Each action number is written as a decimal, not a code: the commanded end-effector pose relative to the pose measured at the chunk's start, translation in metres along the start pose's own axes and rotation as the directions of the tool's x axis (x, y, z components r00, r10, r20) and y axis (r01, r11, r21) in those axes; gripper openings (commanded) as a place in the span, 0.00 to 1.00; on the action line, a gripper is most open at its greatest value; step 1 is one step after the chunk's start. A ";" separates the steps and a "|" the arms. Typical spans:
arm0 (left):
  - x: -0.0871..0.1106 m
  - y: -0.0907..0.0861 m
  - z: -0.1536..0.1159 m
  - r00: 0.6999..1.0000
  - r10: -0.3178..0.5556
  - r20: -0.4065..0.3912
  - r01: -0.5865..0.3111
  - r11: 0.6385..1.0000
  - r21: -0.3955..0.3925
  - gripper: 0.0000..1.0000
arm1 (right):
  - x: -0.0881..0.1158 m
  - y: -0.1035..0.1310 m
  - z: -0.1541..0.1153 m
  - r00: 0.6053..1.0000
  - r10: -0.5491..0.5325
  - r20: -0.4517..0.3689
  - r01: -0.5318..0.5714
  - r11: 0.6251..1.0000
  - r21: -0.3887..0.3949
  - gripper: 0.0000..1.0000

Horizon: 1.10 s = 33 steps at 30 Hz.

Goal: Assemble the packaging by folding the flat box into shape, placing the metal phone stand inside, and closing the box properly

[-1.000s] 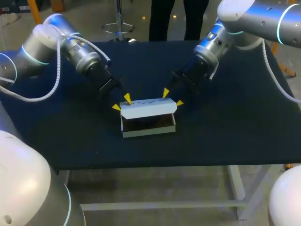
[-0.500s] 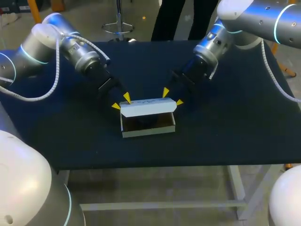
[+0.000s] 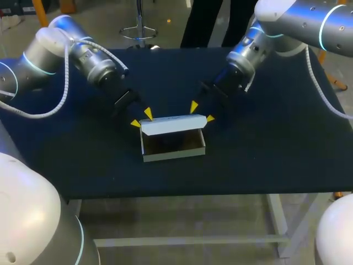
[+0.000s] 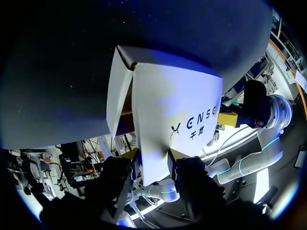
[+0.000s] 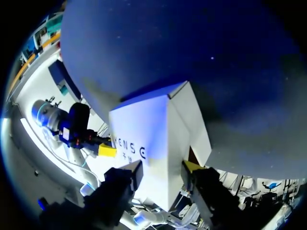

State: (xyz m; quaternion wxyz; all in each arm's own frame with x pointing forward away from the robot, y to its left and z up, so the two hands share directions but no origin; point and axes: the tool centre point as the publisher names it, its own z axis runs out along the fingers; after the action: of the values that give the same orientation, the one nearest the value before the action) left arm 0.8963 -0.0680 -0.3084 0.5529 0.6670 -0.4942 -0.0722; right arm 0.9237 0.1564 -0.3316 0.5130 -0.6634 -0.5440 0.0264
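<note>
Left end effector [image 3: 142, 118] and right end effector [image 3: 201, 112] both sit almost where they were a second ago. The lid [image 3: 174, 126] of the box [image 3: 174, 155] has tipped up, so more of the dark opening shows. The box body has not shifted.

Outward of each end effector, the dark table [image 3: 265, 154] stretches wide to its side edges, and behind them it runs well back to the far edge. A band of table also lies between the two end effectors, behind the lid. Past the box, on the side away from them, a narrower strip remains before the near edge.

The white box stands upright on the table just below and ahead of both end effectors, and the lid leans over its opening, half open. What lies inside cannot be made out.

The left end effector is at the lid's left end with its fingers spread. One yellow tip is by the lid's rear edge and the other just outside the short end. In the left wrist view that short end lies between the two tips. The right end effector stands the same way at the lid's right end, also spread. In the right wrist view the lid's end shows between its fingers. Each wrist view shows the other end effector at the lid's far end.
</note>
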 end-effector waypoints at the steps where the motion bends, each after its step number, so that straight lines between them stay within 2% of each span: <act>1: 0.003 0.000 0.000 1.000 -0.004 0.007 0.004 1.000 -0.002 0.40 | 0.005 0.004 -0.002 1.000 -0.003 0.003 0.003 1.000 0.017 0.56; 33: 0.006 -0.003 -0.004 1.000 -0.026 0.004 0.026 1.000 -0.017 0.39 | 0.011 0.005 -0.001 1.000 -0.007 -0.001 0.007 1.000 0.020 0.52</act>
State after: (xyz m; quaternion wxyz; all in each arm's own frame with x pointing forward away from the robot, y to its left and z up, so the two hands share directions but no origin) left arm 0.8990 -0.0684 -0.3050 0.5549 0.6713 -0.4848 -0.0801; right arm 0.9296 0.1621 -0.3284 0.5185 -0.6584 -0.5449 0.0274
